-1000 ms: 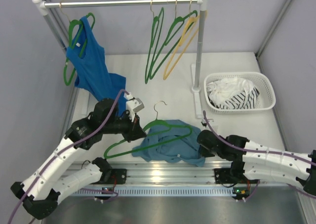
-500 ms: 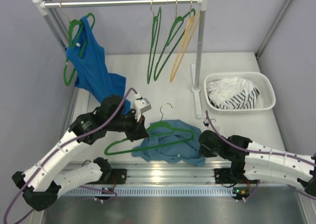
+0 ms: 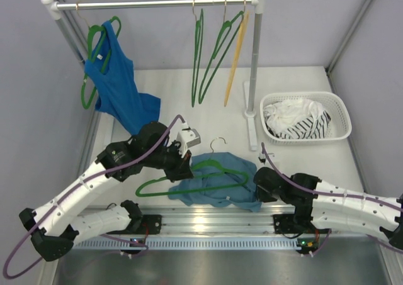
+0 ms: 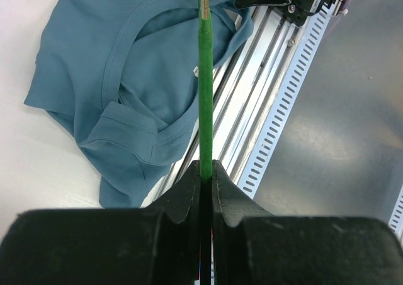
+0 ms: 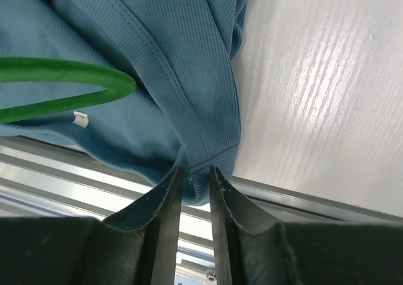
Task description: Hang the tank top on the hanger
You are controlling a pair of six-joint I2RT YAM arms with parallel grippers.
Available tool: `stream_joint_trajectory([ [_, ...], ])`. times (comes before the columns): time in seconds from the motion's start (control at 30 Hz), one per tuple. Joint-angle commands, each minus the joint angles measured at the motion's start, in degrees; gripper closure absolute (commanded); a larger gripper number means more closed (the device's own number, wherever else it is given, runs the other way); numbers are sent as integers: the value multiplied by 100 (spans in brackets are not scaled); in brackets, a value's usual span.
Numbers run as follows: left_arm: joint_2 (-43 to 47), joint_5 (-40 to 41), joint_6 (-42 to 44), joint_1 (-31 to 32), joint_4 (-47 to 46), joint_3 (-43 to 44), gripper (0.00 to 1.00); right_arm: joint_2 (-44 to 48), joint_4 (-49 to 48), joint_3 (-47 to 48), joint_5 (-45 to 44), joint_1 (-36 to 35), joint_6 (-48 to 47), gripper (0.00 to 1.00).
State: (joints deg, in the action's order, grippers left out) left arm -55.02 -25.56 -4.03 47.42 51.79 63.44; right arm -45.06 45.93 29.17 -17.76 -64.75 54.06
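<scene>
So the left gripper (image 4: 206,170) is clamping hard on the thin green triangular clothes hanger (image 4: 205,90), jaws squeezed shut on its bar with no gap showing. The hanger is stretching out over the soft, dusty teal-blue sleeveless tank top (image 3: 221,190), its small metal hook pointing away from the arms. I can't tell if it's actually touching the cloth.

The tank top is lying crumpled on the white table (image 3: 296,80), right at the near edge against the aluminium rail (image 3: 208,219) between the two arm bases. The right gripper (image 5: 195,172) is poised at a ribbed fold at the right-hand edge of the top, jaws partly open with the fabric just at their tips.

Further back, a brighter royal-blue tank top (image 3: 116,90) is hanging from the metal clothes rack (image 3: 151,4) on the left, a yellow hanger (image 3: 234,61) is dangling beside some spare green ones, and a white plastic basket (image 3: 344,118) of white-and-striped cloth is sitting off to the right.
</scene>
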Motion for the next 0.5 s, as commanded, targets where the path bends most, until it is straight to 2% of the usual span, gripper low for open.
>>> stream_joint_trajectory([
  [0.0,1,16,113,66,-2,248,100,-12,38,-69,36,-99,25,76],
  [0.3,-96,-54,131,189,7,222,100,-117,-14,-78,53,-134,25,77],
  [0.47,-175,-142,131,285,7,186,100,-91,91,44,-105,-134,87,91],
])
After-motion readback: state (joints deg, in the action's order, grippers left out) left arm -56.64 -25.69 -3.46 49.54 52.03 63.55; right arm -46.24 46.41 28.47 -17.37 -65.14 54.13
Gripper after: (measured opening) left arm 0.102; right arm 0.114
